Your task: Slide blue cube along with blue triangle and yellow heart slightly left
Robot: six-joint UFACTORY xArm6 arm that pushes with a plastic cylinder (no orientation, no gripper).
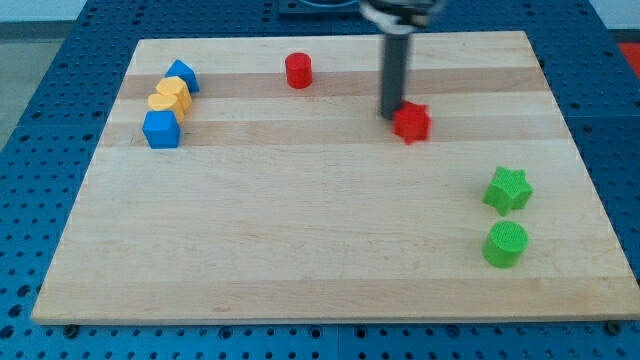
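Observation:
The blue cube (161,129), the yellow heart (170,97) and the blue triangle (182,75) sit touching in a short slanted line near the board's upper left. My tip (390,114) is far to their right, at the upper middle of the board, just left of and touching or nearly touching a red star-like block (412,122).
A red cylinder (298,70) stands at the top middle. A green star (508,190) and a green cylinder (506,244) sit at the right side. The wooden board (320,250) lies on a blue perforated table.

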